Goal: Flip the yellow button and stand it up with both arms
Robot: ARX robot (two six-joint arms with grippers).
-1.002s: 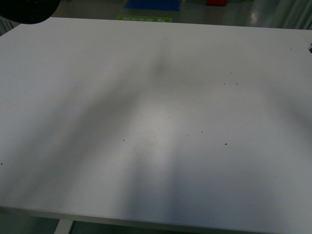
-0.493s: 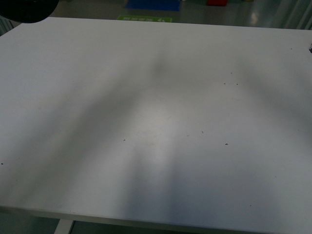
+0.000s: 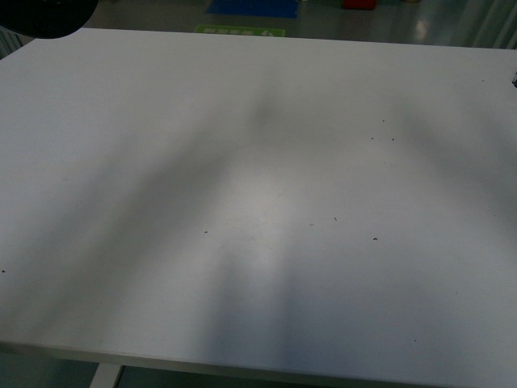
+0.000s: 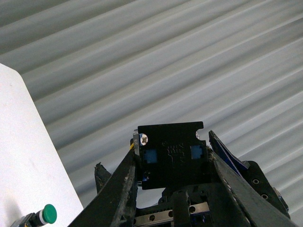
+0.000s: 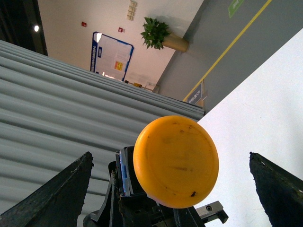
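The yellow button is held up in the air, off the table. In the left wrist view its black contact block (image 4: 169, 153) with two blue windows sits clamped between the fingers of my left gripper (image 4: 170, 163). In the right wrist view its round orange-yellow cap (image 5: 176, 161) faces the camera. My right gripper (image 5: 169, 158) is open wide, one finger (image 5: 59, 191) on each side, well apart from the cap. The left gripper (image 5: 142, 213) shows dark behind the cap. The front view shows neither arm nor the button.
The white table (image 3: 258, 202) carries only soft shadows and small specks. A green-capped button (image 4: 48, 213) lies on the table's edge (image 4: 28, 156) in the left wrist view. A grey corrugated shutter (image 4: 189, 56) fills the background. A dark rounded shape (image 3: 48, 16) sits at the far left corner.
The soft shadows on the table top have shifted slightly. Nothing else differs in the front view.
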